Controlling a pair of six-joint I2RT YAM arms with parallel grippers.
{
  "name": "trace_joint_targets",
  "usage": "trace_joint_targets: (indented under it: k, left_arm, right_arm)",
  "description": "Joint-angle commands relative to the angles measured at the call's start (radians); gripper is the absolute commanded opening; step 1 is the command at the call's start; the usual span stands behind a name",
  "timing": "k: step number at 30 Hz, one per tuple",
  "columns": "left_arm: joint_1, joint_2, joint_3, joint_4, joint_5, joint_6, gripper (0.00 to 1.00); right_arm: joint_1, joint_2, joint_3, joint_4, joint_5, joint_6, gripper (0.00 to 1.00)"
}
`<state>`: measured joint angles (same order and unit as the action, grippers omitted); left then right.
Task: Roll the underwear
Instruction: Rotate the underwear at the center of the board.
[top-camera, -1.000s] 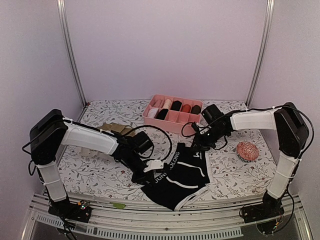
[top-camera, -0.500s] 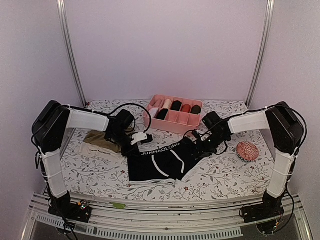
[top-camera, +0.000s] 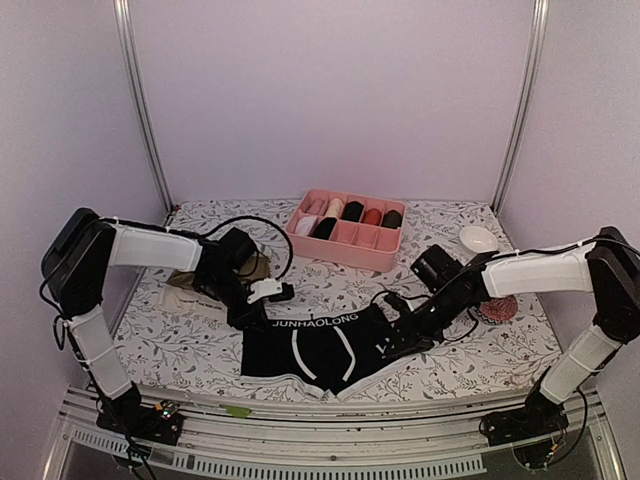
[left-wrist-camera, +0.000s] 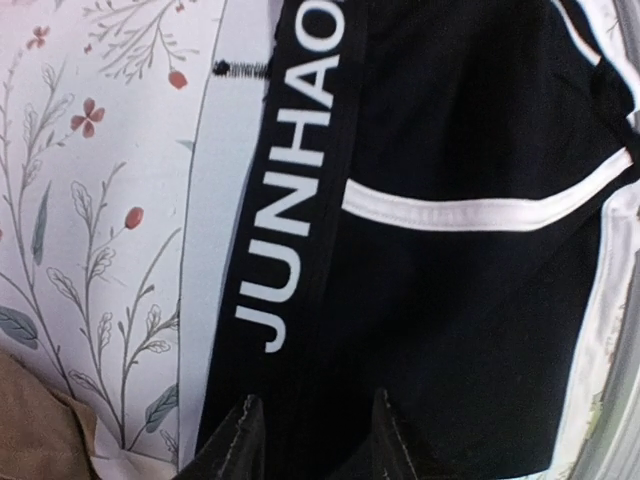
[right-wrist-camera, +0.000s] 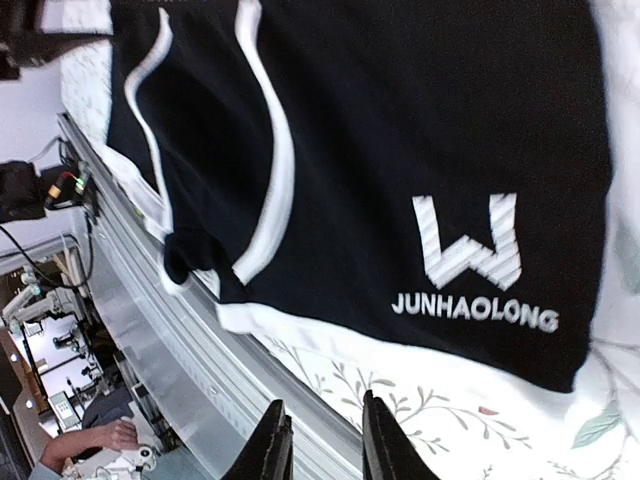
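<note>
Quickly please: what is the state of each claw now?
Left claw: open, above the underwear.
Right claw: open, holding nothing.

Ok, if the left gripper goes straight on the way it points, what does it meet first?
Probably the black briefs: the left gripper points at their lettered waistband, though the gap is unclear.

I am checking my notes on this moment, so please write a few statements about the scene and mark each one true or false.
1. The black underwear lies spread out, not rolled. True.
2. Its waistband reads JUNHAOLONG. True.
3. The pink box is empty. False: several compartments hold rolled items.
4. The right gripper clamps the underwear. False: its fingers stand apart with no fabric between them.
</note>
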<state>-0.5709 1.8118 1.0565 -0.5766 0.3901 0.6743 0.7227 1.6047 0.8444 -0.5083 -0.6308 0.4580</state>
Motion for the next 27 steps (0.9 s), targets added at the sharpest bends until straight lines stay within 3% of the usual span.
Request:
trace_joint_targets:
  k: [1,9,14,27]
  left_arm:
    - [0.009,-0.034,0.071,-0.072,0.107,0.029,0.39]
    - [0.093,0.039,0.158,-0.054,0.109,-0.092,0.48]
    - [0.141,0.03,0.144,-0.07,0.055,-0.156,0.5]
    - [0.155,0.007,0.045,-0.084,0.043,-0.247,0.46]
  right_arm:
    - [-0.103,-0.031,0.137,-0.009,0.058,-0.043,0.27]
    - [-0.168,0.258,0.39,-0.058,0.189,-0.16,0.45]
    - [-0.168,0.362,0.498,-0.08,0.215,-0.172,0.47]
    - [-0.169,0.464,0.558,-0.106,0.185,-0.262,0.46]
